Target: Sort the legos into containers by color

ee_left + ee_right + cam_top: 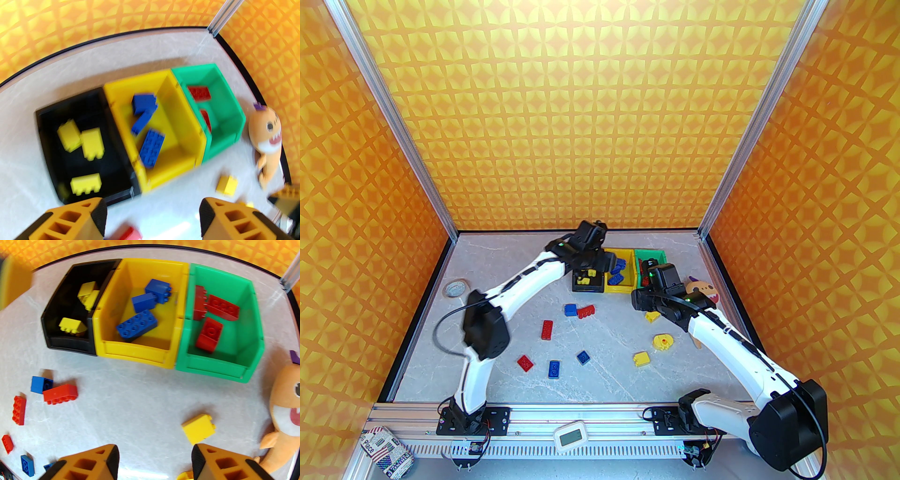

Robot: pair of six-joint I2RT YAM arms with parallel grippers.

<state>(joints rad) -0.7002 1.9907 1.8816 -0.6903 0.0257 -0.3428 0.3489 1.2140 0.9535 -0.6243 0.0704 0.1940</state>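
Sorting stands part done: red, blue and yellow bricks (553, 369) lie loose on the table (604, 379). The right gripper (153, 455), wide open and empty, hovers just short of a yellow brick (198, 428). The next move is probably to descend, close on it and carry it to the black bin (68, 345). The left gripper (152, 211), likewise open and empty, hangs before the bins (168, 173).

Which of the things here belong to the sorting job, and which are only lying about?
For the job:
- loose legos
- binned legos
- black bin
- yellow bin
- green bin

Lying about:
- plush
- tape roll
- white timer
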